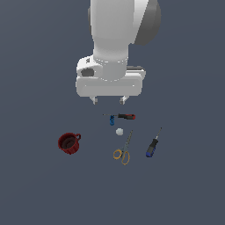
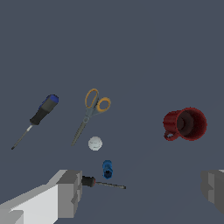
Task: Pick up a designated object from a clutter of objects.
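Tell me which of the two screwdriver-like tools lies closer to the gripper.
The red-and-black-handled tool, lying just below the open gripper beside the small blue piece. The blue-and-black-handled screwdriver lies farther off, toward the exterior view's right.

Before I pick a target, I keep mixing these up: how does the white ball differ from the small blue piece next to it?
The white ball is pale and round; the small blue piece is saturated blue and elongated. The white ball lies beside the scissors' blade tips, while the small blue piece lies against the red-black-handled tool's shaft, nearer the hand. Both are tiny, far smaller than the red mug, and neither is held.
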### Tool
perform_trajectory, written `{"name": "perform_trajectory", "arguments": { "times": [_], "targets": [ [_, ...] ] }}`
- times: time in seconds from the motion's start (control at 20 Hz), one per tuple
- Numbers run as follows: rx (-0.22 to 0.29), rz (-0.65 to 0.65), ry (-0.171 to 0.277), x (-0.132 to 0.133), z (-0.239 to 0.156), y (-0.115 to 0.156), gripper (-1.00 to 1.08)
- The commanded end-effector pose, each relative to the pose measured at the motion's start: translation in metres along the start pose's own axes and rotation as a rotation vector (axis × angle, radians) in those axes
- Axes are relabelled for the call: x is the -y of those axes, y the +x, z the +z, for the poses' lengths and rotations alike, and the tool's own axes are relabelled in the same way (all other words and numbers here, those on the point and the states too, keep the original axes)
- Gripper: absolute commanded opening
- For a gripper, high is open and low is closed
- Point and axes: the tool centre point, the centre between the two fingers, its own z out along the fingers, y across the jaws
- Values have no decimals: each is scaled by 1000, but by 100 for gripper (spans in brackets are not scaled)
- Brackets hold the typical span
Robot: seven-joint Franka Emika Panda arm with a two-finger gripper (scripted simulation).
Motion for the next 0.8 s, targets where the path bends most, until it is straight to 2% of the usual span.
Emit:
{"name": "perform_trajectory", "arguments": {
  "times": [0.0,0.35,0.75],
  "targets": [
    [5,-15,1,4,17,1,100],
    [20,-77,9,22,84,-2,100],
    [39,-160,33,48,173,-22,100]
  ]
}}
